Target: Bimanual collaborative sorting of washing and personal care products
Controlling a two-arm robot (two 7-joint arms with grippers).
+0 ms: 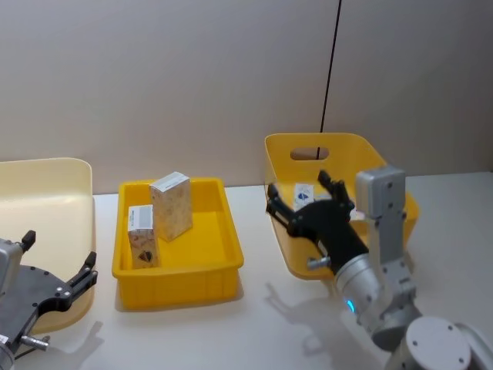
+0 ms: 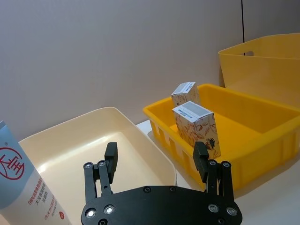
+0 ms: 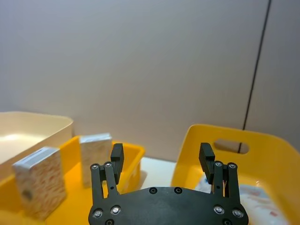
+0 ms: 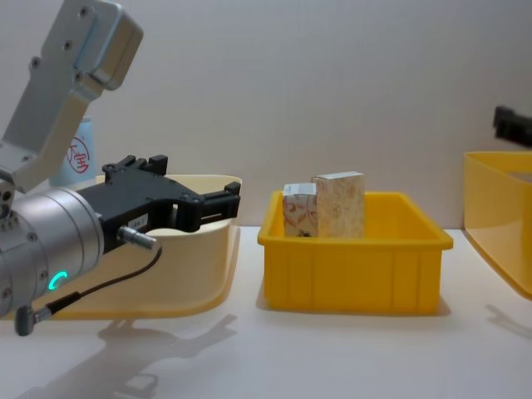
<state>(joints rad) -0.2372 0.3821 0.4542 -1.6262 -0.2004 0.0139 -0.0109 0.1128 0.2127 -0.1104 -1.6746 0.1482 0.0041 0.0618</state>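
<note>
Two small white cartons with orange-red print (image 1: 171, 205) (image 1: 143, 237) stand upright in the yellow tray (image 1: 223, 266); they also show as cartons (image 4: 339, 204) (image 4: 298, 210) in the chest view. A light blue and white tube with a red round logo (image 2: 19, 180) stands by the cream bin (image 2: 89, 140), behind my left arm as the tube (image 4: 77, 158). My left gripper (image 1: 60, 248) hovers open over the cream bin's near side, holding nothing. My right gripper (image 1: 299, 189) is open and empty at the front rim of the tall yellow bin (image 1: 339, 146), where a white and blue product (image 1: 305, 193) lies.
The three containers stand in a row: cream bin (image 1: 46, 193) on the left, yellow tray in the middle, tall yellow bin with a handle slot on the right. Bare table (image 1: 254, 331) lies in front of them. A grey wall stands close behind.
</note>
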